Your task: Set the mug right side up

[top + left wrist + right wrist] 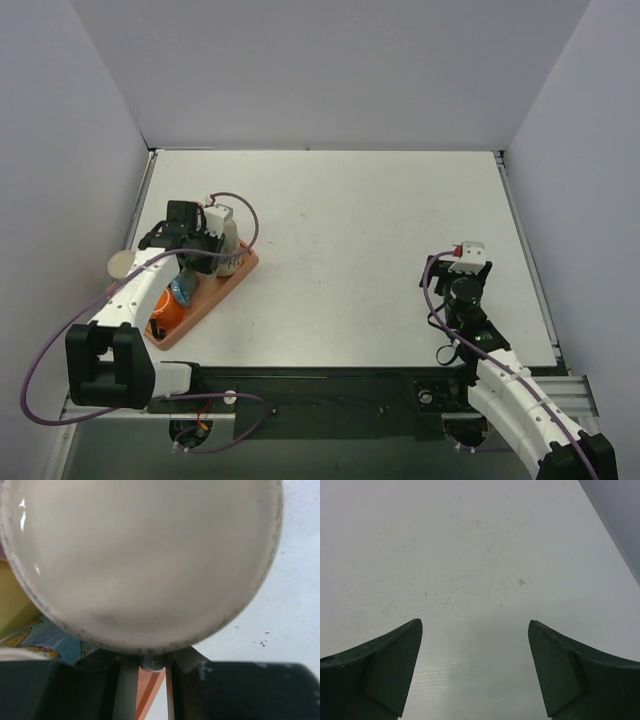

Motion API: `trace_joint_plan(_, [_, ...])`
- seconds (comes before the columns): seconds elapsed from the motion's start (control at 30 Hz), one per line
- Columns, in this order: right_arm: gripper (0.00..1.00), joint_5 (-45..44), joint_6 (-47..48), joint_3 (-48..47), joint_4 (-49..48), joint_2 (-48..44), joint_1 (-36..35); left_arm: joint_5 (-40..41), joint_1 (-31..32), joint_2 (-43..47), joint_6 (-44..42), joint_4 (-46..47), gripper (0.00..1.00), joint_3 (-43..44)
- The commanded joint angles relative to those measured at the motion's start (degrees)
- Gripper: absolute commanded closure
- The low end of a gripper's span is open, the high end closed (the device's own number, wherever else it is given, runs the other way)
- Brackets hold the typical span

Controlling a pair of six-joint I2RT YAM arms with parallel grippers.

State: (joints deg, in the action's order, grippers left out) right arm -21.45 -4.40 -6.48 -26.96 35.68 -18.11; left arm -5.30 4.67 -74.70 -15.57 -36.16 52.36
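Note:
The white mug [229, 245] is at the far end of the orange tray [218, 290] on the left of the table. In the left wrist view the mug [145, 555] fills the frame as a round white face with a grimy rim; I cannot tell if it is the base or the mouth. My left gripper [150, 659] has its fingers close together, pinching a small glossy part of the mug at its lower edge. In the top view the left gripper [203, 238] is right against the mug. My right gripper [475, 645] is open and empty over bare table at the right [468, 268].
The tray also holds an orange item and a blue one; a blue butterfly-patterned item and a separate yellow one show in the left wrist view. A round beige disc [122, 263] lies by the table's left edge. Grey walls enclose the table on three sides.

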Motion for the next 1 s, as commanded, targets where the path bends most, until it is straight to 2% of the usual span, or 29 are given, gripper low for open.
trace_joint_plan(0.0, [0.19, 11.68, -2.80, -8.10, 4.01, -0.70, -0.70, -6.13, 0.08, 4.55, 4.13, 0.03, 1.00, 7.14])
trace_joint_plan(0.03, [0.19, 15.70, -4.63, -10.72, 6.54, 0.26, -0.79, -5.08, 0.08, 5.86, 4.23, 2.30, 1.00, 6.71])
trace_joint_plan(0.13, [0.19, 20.30, -8.42, -17.66, 10.96, 2.98, -3.15, -4.10, 0.17, 8.51, 4.94, 4.52, 1.00, 5.74])
trace_joint_plan(0.23, [0.19, 18.83, -12.20, -21.72, 14.12, 6.76, -7.72, -4.89, 0.17, 7.73, 4.67, 2.95, 1.00, 6.18])
trace_joint_plan(0.3, [0.19, 15.76, -16.41, -23.57, 12.82, 9.13, -13.68, -6.47, 0.17, 7.28, 5.90, 2.07, 1.00, 7.40])
trace_joint_plan(0.5, [0.17, 14.94, -29.60, -30.60, -1.76, 21.87, -27.13, -17.01, 0.17, 10.27, 14.15, -1.10, 1.00, 17.41])
trace_joint_plan(0.57, [0.11, 17.66, -33.72, -35.16, -7.39, 26.71, -28.99, -21.40, 0.25, 11.41, 17.22, -2.33, 1.00, 21.54])
trace_joint_plan(0.6, [0.03, 19.50, -36.70, -36.66, -10.45, 29.59, -29.26, -24.29, 0.17, 11.85, 18.03, -3.20, 1.00, 23.65])
trace_joint_plan(0.67, [0.02, 20.39, -40.92, -39.65, -14.67, 32.59, -29.79, -28.78, 0.26, 12.12, 20.14, -4.52, 1.00, 26.81])
trace_joint_plan(0.77, [0.01, 18.29, -42.35, -41.76, -21.46, 35.15, -32.15, -33.36, 0.61, 12.38, 23.47, -5.06, 1.00, 28.85])
trace_joint_plan(0.9, [0.01, 15.39, -46.47, -41.69, -30.67, 38.84, -34.36, -34.33, 1.40, 12.73, 26.90, -3.22, 1.00, 28.77])
trace_joint_plan(0.97, [0.03, 14.77, -49.63, -41.16, -39.45, 41.65, -34.80, -36.00, 1.40, 12.91, 29.53, -0.94, 1.00, 27.98])
